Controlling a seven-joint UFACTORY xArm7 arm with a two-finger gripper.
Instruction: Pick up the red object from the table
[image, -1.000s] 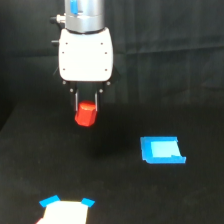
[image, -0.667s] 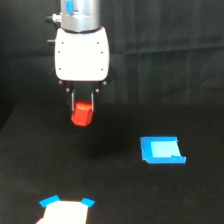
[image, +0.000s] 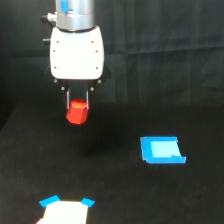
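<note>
Surface (image: 30, 165) black, wide, blends into backdrop. Arm housing white, hangs above it toward the exterior view's left. Blue square piece (image: 162, 150) lies flat at the exterior view's right; white piece with blue corners (image: 64, 211) at bottom edge. Gripper (image: 78, 102) clenched on red object (image: 77, 112), which hangs clear of the surface. Risk: only the block's top looks pinched, so a jerk could slip it out.
</note>
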